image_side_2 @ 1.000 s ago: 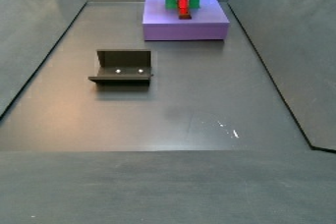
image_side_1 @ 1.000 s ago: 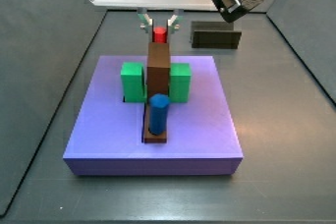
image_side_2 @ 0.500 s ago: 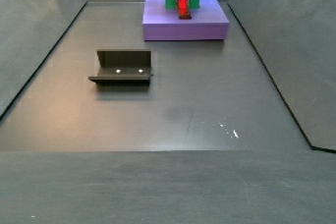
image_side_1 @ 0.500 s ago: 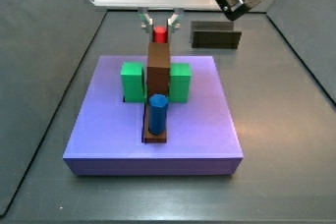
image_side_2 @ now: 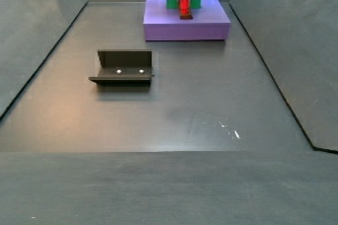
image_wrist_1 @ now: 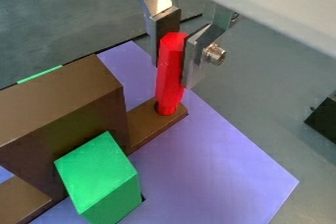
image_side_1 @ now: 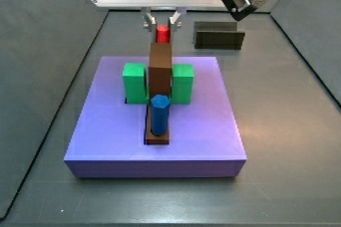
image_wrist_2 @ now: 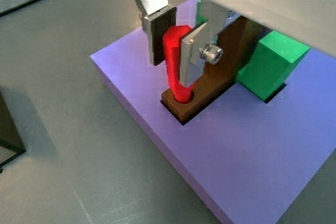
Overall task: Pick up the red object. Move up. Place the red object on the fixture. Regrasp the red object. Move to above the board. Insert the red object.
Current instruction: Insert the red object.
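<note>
tool (image_wrist_1: 179, 33): closed on red peg (image_wrist_1: 171, 71) | peg upright, lower end in brown block's (image_wrist_1: 59, 120) slot | purple board (image_wrist_1: 243, 169) beneath

In both wrist views the claw (image_wrist_1: 176, 33) is cut off above; the red object's (image_wrist_2: 178, 66) lower end sits hidden in its slot.

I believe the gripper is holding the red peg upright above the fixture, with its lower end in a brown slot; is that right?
Not quite: the gripper holds the red peg upright above the board, not the fixture, which stands empty on the floor well away in a side view. Both wrist views show the peg's lower end in the brown slot.
</note>
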### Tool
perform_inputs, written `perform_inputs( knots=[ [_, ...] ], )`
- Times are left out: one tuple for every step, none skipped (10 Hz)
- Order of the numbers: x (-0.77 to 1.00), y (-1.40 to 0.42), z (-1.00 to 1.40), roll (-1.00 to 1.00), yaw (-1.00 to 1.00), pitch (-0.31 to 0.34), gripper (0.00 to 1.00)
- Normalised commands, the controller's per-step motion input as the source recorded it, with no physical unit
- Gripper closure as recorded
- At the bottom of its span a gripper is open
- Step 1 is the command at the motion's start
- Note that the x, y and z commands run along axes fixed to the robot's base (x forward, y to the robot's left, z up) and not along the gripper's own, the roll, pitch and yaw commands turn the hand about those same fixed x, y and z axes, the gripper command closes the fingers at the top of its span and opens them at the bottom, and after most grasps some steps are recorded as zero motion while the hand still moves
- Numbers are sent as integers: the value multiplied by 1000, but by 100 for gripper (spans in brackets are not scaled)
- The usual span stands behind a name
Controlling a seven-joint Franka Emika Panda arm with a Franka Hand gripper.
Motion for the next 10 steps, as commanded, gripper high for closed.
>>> perform_inputs(
  knots=[
    [86,-6,3,194,83,136,100],
    [97,-94,26,141,54,109,100],
    [151,-69,131,107,40,127,100],
    [223,-134,183,46,0,136,100],
    [129,-177,109,0,0,81,100],
    [111,-111,9,0,0,30,100],
    [186,0,0,80,6,23,100],
    [189,0,-51,170,114,23,100],
    [220,0,-89,160,129,17,100],
    [223,0,-129,200,114,0,100]
  ],
)
